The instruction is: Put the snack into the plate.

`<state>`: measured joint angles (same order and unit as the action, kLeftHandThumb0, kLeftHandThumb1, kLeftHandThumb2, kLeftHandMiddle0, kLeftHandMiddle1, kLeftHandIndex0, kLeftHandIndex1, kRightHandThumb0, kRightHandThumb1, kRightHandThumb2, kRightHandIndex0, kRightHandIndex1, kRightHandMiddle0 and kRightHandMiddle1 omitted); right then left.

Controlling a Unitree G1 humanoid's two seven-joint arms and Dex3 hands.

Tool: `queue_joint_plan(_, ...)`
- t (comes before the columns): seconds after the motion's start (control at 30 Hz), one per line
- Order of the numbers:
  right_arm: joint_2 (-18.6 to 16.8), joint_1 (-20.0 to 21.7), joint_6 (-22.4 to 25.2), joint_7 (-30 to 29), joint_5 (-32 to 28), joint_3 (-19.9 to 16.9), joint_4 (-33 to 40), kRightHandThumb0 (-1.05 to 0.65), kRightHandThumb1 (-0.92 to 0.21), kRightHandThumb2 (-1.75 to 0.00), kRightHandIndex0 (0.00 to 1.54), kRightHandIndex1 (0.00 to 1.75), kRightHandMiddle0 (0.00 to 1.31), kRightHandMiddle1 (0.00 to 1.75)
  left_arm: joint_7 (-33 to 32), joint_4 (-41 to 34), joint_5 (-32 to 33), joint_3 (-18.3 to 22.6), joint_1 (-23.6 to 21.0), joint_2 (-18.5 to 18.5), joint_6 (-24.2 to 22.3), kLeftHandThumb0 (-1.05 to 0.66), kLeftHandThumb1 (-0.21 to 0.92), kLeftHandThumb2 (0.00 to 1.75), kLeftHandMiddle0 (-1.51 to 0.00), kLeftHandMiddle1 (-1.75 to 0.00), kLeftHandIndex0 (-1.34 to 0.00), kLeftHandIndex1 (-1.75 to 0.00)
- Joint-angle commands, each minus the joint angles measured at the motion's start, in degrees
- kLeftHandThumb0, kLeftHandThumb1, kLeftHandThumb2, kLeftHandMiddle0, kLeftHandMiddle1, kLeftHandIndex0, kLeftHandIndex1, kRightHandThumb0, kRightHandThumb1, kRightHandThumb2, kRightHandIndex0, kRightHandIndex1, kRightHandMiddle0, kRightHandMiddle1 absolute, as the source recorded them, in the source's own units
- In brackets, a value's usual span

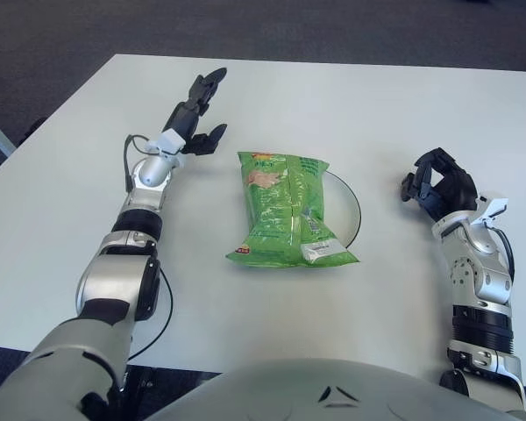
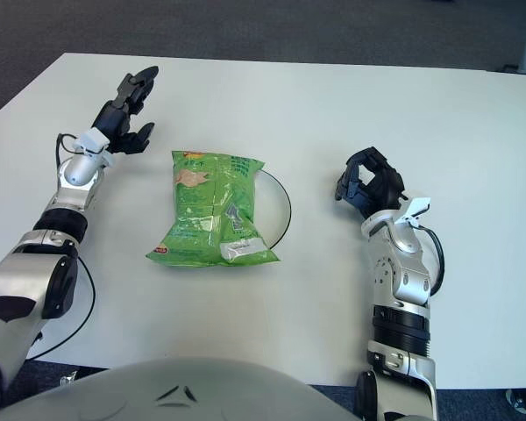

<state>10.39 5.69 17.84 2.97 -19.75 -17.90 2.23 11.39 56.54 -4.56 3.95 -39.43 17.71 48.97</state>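
Two hands are in our left eye view, neither touching the snack (image 1: 288, 210). The green bag lies across the plate (image 1: 351, 206), covering most of it; only the right rim shows. Our left hand (image 1: 200, 114) shows just up-left of the bag, fingers spread, holding nothing. Our right hand (image 1: 439, 184) shows well to the right of the plate, fingers curled inward, empty.

Right eye view: same layout on the white table (image 2: 333, 96); bag between both hands, nearer the left one.
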Motion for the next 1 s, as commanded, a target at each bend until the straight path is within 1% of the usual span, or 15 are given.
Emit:
queue_joint_plan(0.0, -1.5, -3.5, 3.5, 0.1, -0.3, 0.6, -3.2, -0.44, -0.46, -1.13, 1.11, 1.75, 0.50, 1.75, -2.7, -1.3, 1.6, 1.2, 0.5, -1.9, -2.9, -0.83, 0.92, 0.76, -0.31, -0.11, 0.00, -0.71)
queue_joint_plan(0.07, -1.5, -3.5, 3.4, 0.3, -0.4, 0.5, -3.2, -0.44, -0.46, -1.13, 1.11, 1.75, 0.50, 1.75, -2.8, -1.6, 3.4, 2.0, 1.2, -3.4, -5.2, -0.83, 0.92, 0.78, -0.38, -0.19, 0.00, -0.79)
queue_joint_plan(0.13, -1.4, -3.6, 3.3, 0.5, -0.3, 0.5, -3.2, -0.44, -0.46, -1.14, 1.11, 1.75, 0.50, 1.75, -2.1, -1.7, 5.5, 2.7, 2.0, -4.9, -7.2, -0.82, 0.92, 0.80, -0.37, -0.37, 0.00, -0.87)
queue_joint_plan(0.17, -1.4, -3.6, 3.3, 0.5, -0.3, 0.5, -3.2, -0.44, -0.46, -1.14, 1.11, 1.75, 0.50, 1.75, -1.7, -1.7, 6.5, 3.0, 2.3, -5.6, -8.0, -0.81, 0.92, 0.80, -0.36, -0.43, 0.00, -0.89)
queue_joint_plan(0.27, -1.3, -3.8, 3.0, 0.8, -0.1, 0.5, -3.2, -0.44, -0.47, -1.13, 1.11, 1.75, 0.50, 1.75, 0.3, 2.6, 10.0, 4.9, 2.5, -8.4, -11.2, -0.79, 0.92, 0.83, -0.34, -0.69, 0.00, -1.01)
queue_joint_plan(0.4, -1.3, -4.1, 2.6, 1.3, 0.0, 0.5, -3.2, -0.44, -0.47, -1.13, 1.11, 1.75, 0.50, 1.75, 2.7, 7.4, 13.1, 7.3, 1.6, -9.2, -15.1, -0.78, 0.92, 0.85, -0.35, -0.88, -0.02, -1.24)
queue_joint_plan(0.43, -1.3, -4.2, 2.4, 1.5, 0.0, 0.4, -3.2, -0.44, -0.47, -1.13, 1.11, 1.75, 0.50, 1.75, 3.2, 8.1, 13.5, 7.7, 1.5, -9.4, -15.7, -0.78, 0.92, 0.86, -0.36, -0.95, -0.06, -1.34)
queue_joint_plan(0.5, -1.2, -4.3, 2.2, 1.8, 0.1, 0.4, -3.3, -0.44, -0.47, -1.13, 1.12, 1.75, 0.50, 1.75, 4.8, 9.5, 14.8, 8.8, 1.2, -9.3, -18.1, -0.79, 0.92, 0.86, -0.38, -1.07, -0.11, -1.46)
queue_joint_plan(0.53, -1.1, -4.4, 2.1, 1.9, 0.1, 0.4, -3.4, -0.44, -0.46, -1.14, 1.13, 1.75, 0.50, 1.75, 5.8, 9.7, 15.5, 9.3, 1.0, -9.3, -19.2, -0.79, 0.92, 0.86, -0.40, -1.18, -0.15, -1.55)
queue_joint_plan(0.6, -1.1, -4.4, 2.1, 2.0, 0.1, 0.3, -3.5, -0.44, -0.46, -1.14, 1.13, 1.75, 0.51, 1.75, 8.7, 9.4, 17.3, 10.4, 0.7, -9.4, -22.0, -0.77, 0.92, 0.84, -0.49, -1.40, -0.26, -1.65)
queue_joint_plan(0.67, -1.2, -4.3, 2.2, 1.9, 0.1, 0.1, -3.5, -0.44, -0.46, -1.14, 1.13, 1.75, 0.51, 1.75, 10.8, 8.3, 18.3, 10.7, 0.9, -9.3, -23.8, -0.74, 0.92, 0.81, -0.65, -1.60, -0.41, -1.71)
queue_joint_plan(0.77, -1.2, -4.5, 2.2, 2.0, 0.0, 0.0, -3.2, -0.44, -0.45, -1.15, 1.14, 1.75, 0.51, 1.75, 11.3, 6.6, 18.2, 10.4, 1.6, -9.4, -24.4, -0.70, 0.92, 0.78, -0.78, -1.70, -0.52, -1.73)
queue_joint_plan(0.8, -1.2, -4.7, 2.2, 2.1, 0.0, 0.0, -3.1, -0.44, -0.45, -1.15, 1.14, 1.75, 0.51, 1.75, 10.8, 5.8, 17.5, 9.9, 2.0, -9.3, -24.4, -0.70, 0.92, 0.77, -0.80, -1.71, -0.54, -1.74)
queue_joint_plan(0.87, -1.2, -4.8, 2.1, 2.1, 0.0, 0.0, -2.9, -0.44, -0.45, -1.15, 1.12, 1.75, 0.51, 1.75, 9.6, 4.7, 15.5, 8.5, 2.6, -8.8, -24.8, -0.64, 0.92, 0.73, -0.92, -1.73, -0.66, -1.74)
queue_joint_plan(0.97, -1.1, -5.1, 2.3, 2.1, 0.0, -0.1, -2.6, -0.44, -0.45, -1.15, 1.11, 1.75, 0.51, 1.75, 9.5, 3.3, 14.4, 7.4, 3.4, -8.3, -26.1, -0.59, 0.92, 0.71, -1.03, -1.74, -0.75, -1.74)
